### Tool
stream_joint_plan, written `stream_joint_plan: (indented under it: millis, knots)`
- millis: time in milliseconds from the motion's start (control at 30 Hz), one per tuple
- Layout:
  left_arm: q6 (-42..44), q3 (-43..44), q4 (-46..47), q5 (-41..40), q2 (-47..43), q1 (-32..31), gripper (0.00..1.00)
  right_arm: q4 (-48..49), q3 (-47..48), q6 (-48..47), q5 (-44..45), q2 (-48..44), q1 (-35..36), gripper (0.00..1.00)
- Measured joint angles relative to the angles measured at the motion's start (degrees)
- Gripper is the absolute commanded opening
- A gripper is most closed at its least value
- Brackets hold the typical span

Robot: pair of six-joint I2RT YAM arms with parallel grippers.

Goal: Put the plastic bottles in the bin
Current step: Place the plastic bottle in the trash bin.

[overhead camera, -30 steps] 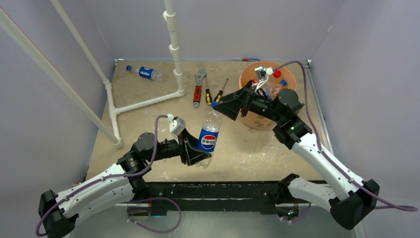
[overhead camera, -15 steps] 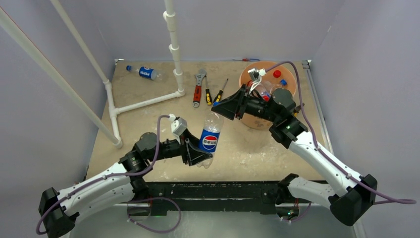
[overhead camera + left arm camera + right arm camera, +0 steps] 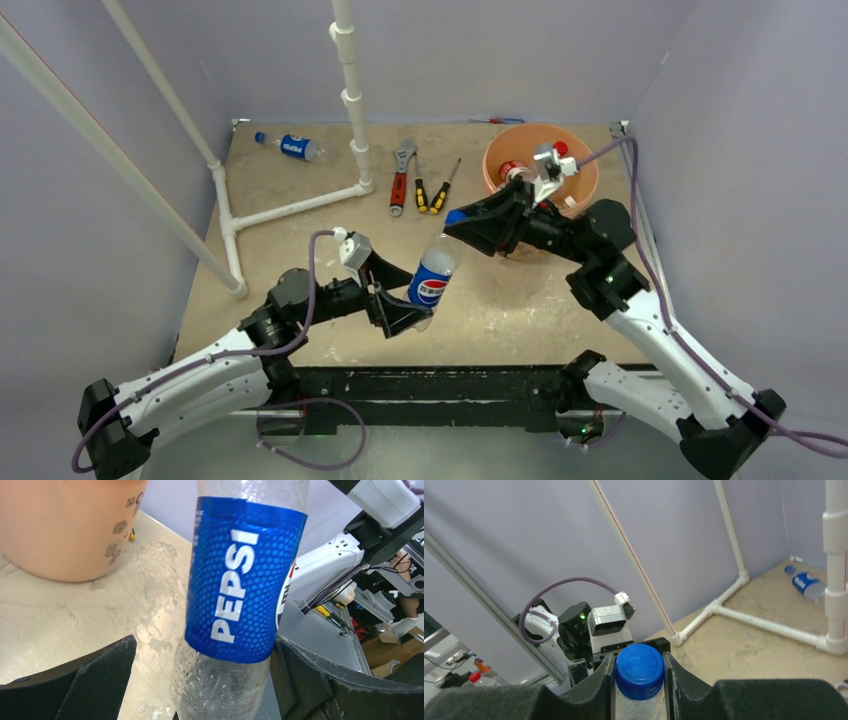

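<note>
My right gripper (image 3: 639, 680) pinches Pepsi bottle (image 3: 433, 280) by blue cap (image 3: 639, 666); left gripper (image 3: 200, 675) gapes wide, prob. clear. Bottle leans cap-first twd bin (image 3: 492, 160), right-arm side.

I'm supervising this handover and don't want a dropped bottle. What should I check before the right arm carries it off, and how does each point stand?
1. Right hand closed on the blue cap of the Pepsi bottle: ok.
2. Left hand open around the bottle's body: ok.
3. Grip strong enough to carry the bottle: cannot tell, since only the cap is pinched.
4. Bin close to the right arm: ok, it stands just behind that hand.
5. Room in the bin: cannot tell, since the arm hides part of it.
6. All other bottles binned: not ok, since a second bottle lies at the far left corner.
</note>
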Motion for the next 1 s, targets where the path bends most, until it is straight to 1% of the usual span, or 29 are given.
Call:
stream_joint_plan:
  millis: [67, 200, 367, 533, 733, 933, 1000]
  knots:
    - [0.04, 0.07, 1.31, 0.02, 0.35, 0.0, 0.99, 0.98, -0.92, -1.25, -0.13, -2.78, 0.0, 0.0]
    - [-0.02, 1.75, 4.85, 2.51, 5.38, -0.33, 0.99, 4.74, -3.96, -2.12, -0.85, -5.95, -0.02, 0.0]
    - [-0.72, 4.52, 8.98, 6.64, 13.66, -0.37, 0.99, 5.29, -5.68, -2.75, -1.2, -5.73, 0.0, 0.0]
    - [-1.07, 6.4, 10.62, 7.69, 16.17, -0.37, 0.99, 3.96, -5.99, -2.34, -1.29, -5.11, 0.31, 0.0]
    - [-0.98, 8.07, 10.47, 7.65, 16.79, -0.76, 0.86, 4.02, -6.08, -0.79, -1.31, -5.03, 0.37, 0.0]
    - [-0.92, 8.07, 9.84, 7.67, 16.13, -1.09, 0.71, 4.61, -6.32, 0.66, -1.09, -4.17, 0.35, 0.01]
    - [-0.85, 8.07, 9.53, 7.69, 15.74, -1.11, 0.67, 4.96, -6.43, 1.14, -0.96, -3.93, 0.33, 0.14]
